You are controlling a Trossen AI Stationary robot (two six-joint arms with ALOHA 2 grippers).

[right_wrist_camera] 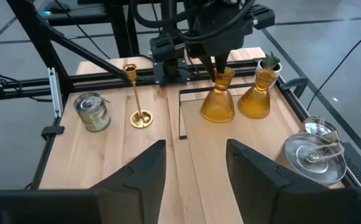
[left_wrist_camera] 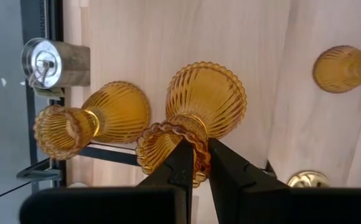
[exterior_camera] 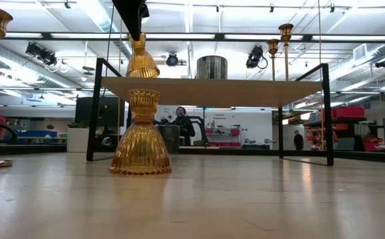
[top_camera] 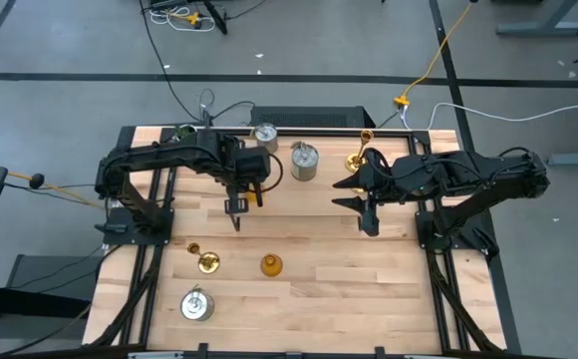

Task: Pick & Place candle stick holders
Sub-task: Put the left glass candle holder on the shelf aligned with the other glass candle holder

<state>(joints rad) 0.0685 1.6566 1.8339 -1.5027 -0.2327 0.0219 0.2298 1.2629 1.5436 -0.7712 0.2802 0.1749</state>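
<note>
My left gripper (top_camera: 252,191) is shut on an amber holder (right_wrist_camera: 218,99) that stands upright on the wooden rack's shelf (exterior_camera: 212,89). It also shows in the low view (exterior_camera: 141,61). A second amber holder (right_wrist_camera: 258,96) stands right beside it. A silver can (top_camera: 304,160) and gold sticks (exterior_camera: 279,50) also stand on the rack. On the table nearer the front stand a gold holder (top_camera: 204,261), an amber holder (top_camera: 270,264) and a silver can (top_camera: 196,304). My right gripper (right_wrist_camera: 196,168) is open and empty, right of the rack, pointing toward it. My left gripper holds the amber holder by the scalloped rim of its top cup (left_wrist_camera: 200,148), pinched between the two fingers; one finger (left_wrist_camera: 179,163) seems to sit inside the cup and the other outside. The fingers come from above, pointing down. The holder is upright, its flared base (right_wrist_camera: 216,113) at the shelf.
The rack's black wire sides (right_wrist_camera: 180,115) stand up from the table. A small cup with a green plant (right_wrist_camera: 271,61) stands behind the second amber holder. Another silver can (top_camera: 265,135) stands at the far side. Bare wood lies between the rack and the front holders.
</note>
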